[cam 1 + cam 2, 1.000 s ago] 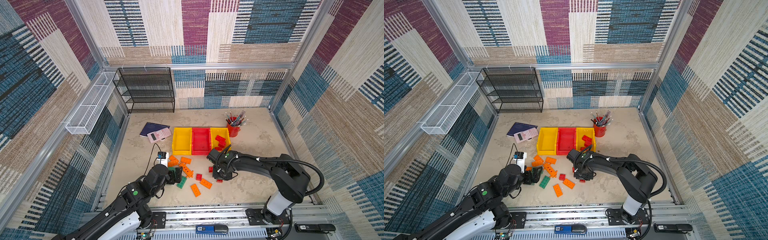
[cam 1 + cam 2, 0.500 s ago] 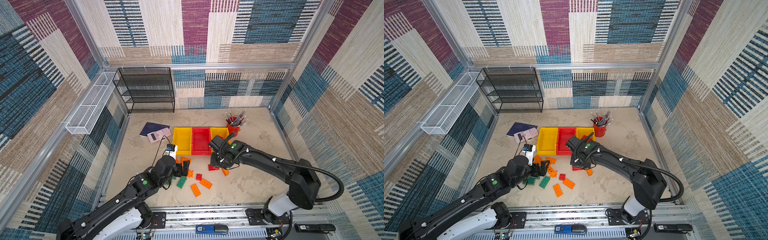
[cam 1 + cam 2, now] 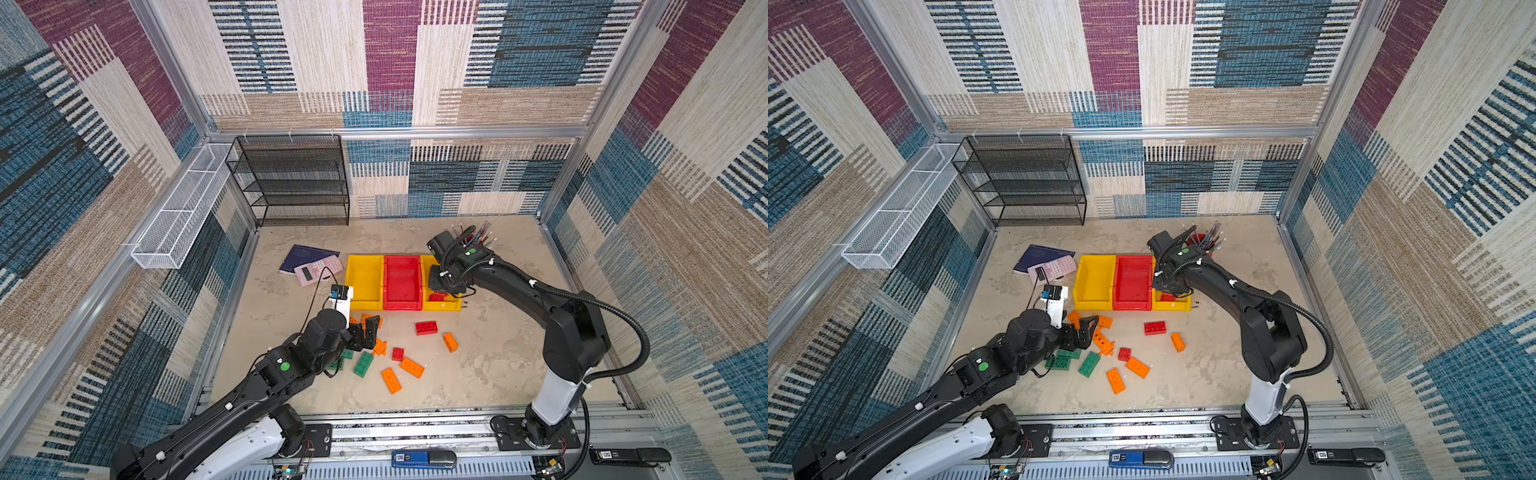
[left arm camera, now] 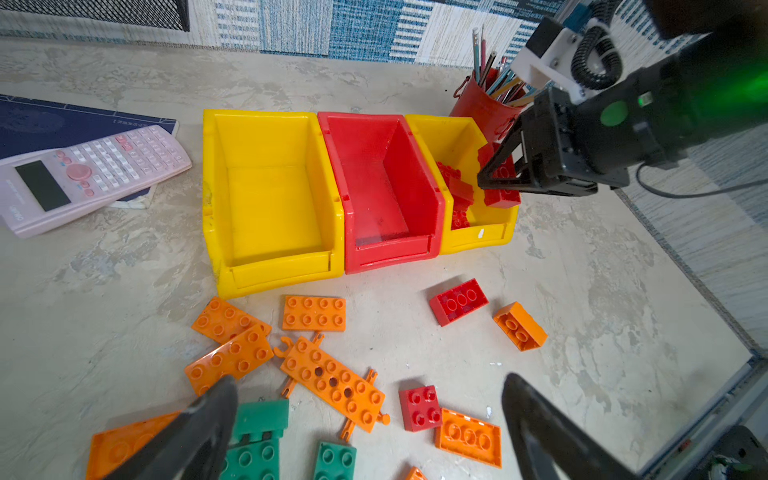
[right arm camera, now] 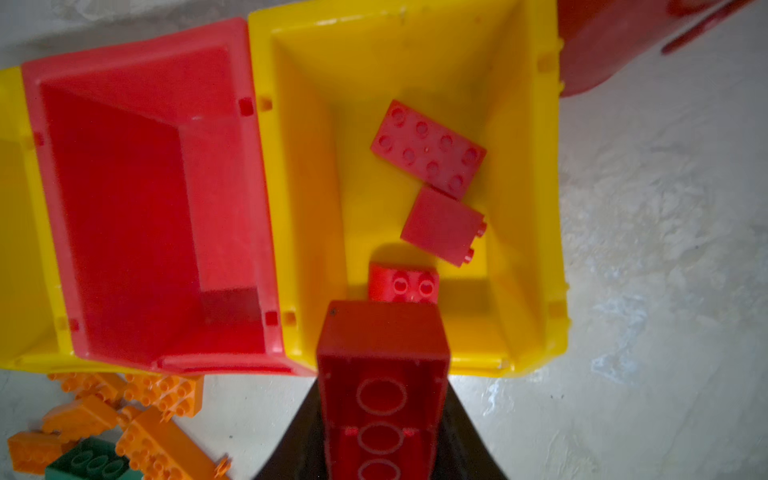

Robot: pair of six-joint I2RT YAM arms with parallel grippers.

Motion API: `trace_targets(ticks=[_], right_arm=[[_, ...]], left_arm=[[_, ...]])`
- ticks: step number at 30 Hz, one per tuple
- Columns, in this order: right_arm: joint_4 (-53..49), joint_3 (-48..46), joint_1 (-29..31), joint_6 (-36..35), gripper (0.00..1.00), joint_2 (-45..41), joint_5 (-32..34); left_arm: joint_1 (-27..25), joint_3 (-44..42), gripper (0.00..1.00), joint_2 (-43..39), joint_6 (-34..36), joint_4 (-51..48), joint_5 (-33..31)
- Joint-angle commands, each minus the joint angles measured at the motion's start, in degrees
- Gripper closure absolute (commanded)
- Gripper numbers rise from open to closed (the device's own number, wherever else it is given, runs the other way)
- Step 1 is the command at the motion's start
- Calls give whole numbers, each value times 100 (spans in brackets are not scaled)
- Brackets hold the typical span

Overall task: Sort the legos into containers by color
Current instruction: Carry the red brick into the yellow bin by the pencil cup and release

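Both top views: mottled beige tabletop (image 3: 498, 365) enclosed on three sides by patchwork woven walls (image 3: 390, 62) in blue, maroon and tan. Black mesh shelf (image 3: 291, 183) against the back wall, white wire basket (image 3: 178, 208) hung on the left one. Right pincer (image 3: 438, 293) poised over the end yellow bin (image 3: 451, 307). Left pincer (image 3: 372, 332) low above loose bricks (image 3: 409, 368), short of the bin row.

Left wrist view: left pincer spread wide, gripping nothing. Orange, green and red loose bricks scattered beneath and ahead of it on bare surface. Red bin (image 4: 390, 249) beyond, pencil cup (image 4: 476, 106) behind the right pincer.

Right wrist view: right pincer clamped on a red brick (image 5: 382, 395), hollow underside facing the camera, just above that bin's near rim. Three other bricks (image 5: 428, 149), also red, lying inside past the fingertips.
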Motion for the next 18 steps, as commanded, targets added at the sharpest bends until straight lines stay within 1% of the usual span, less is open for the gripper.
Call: trace_targets(ticks=[1, 7, 11, 13, 15, 16, 18], right_arm=[[230, 222, -111, -369, 69, 312, 79], [315, 559, -191, -551, 69, 917, 57], [340, 710, -218, -578, 65, 1164, 63], [332, 819, -227, -609, 58, 1246, 78], [301, 927, -233, -644, 46, 1305, 112], [273, 984, -229, -667, 42, 1313, 137], [214, 1091, -228, -717, 38, 1310, 169]], left_arm=[[19, 64, 1, -86, 191, -100, -191], [84, 124, 1, -170, 346, -186, -244], [159, 216, 1, -144, 473, -244, -244], [198, 256, 1, -112, 523, -259, -236], [240, 301, 1, -70, 579, -269, -201], [258, 319, 1, -52, 602, -268, -192], [285, 338, 1, -35, 615, -267, -183]])
